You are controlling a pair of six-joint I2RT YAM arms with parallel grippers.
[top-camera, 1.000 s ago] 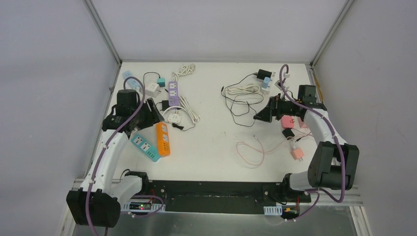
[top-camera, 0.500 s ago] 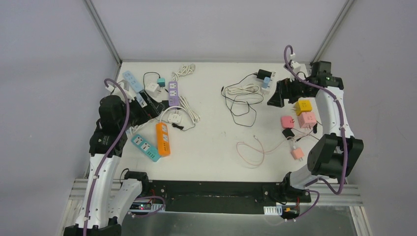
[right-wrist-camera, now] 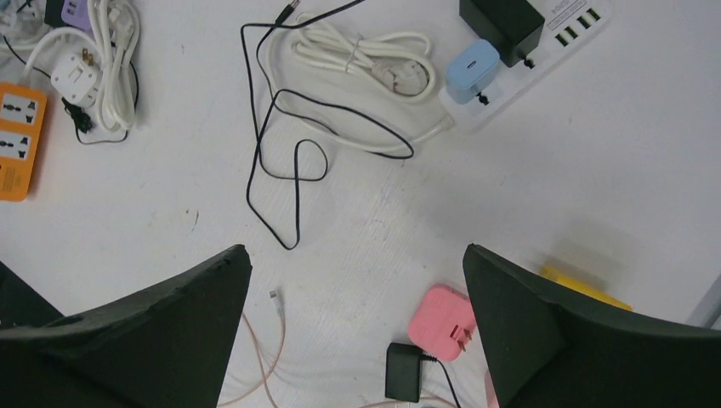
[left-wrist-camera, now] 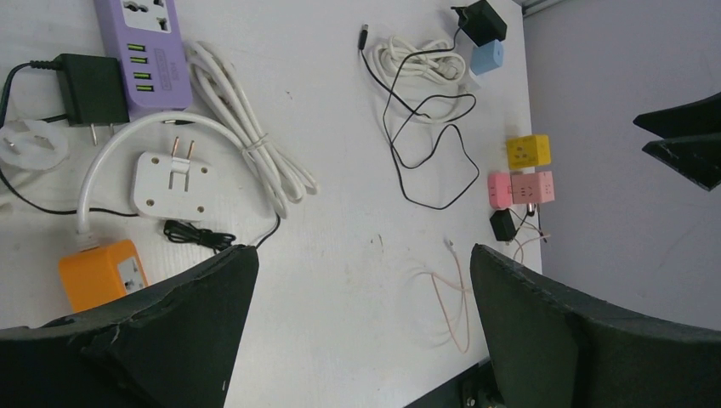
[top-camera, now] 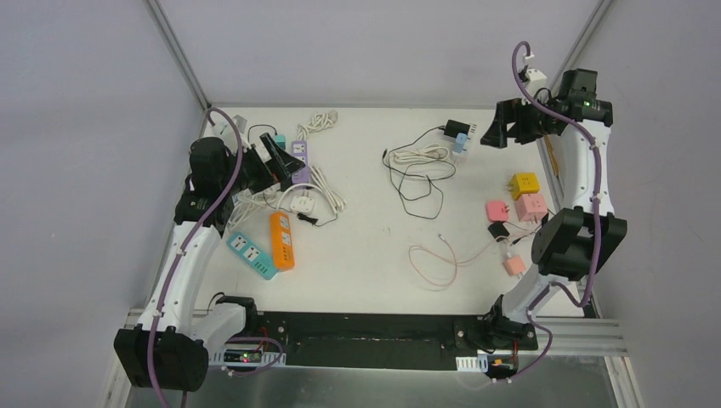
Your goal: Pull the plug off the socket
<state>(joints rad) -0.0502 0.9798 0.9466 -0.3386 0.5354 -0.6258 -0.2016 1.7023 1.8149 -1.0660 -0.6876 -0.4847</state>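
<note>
Left tool (left-wrist-camera: 361,255): fingers spread wide, nothing held, raised above the left side of the tabletop (left-wrist-camera: 340,212). Right tool (right-wrist-camera: 354,251): likewise wide open and empty, raised over the far right side.

White power strip (right-wrist-camera: 565,30) lies at the far right of the tabletop. A black plug (right-wrist-camera: 502,21) and a blue plug (right-wrist-camera: 472,70) sit on it side by side. Neither tool touches them.

Purple power strip (left-wrist-camera: 144,42) lies at the far left, with a black adapter (left-wrist-camera: 89,89) loose beside it, prongs exposed.
</note>
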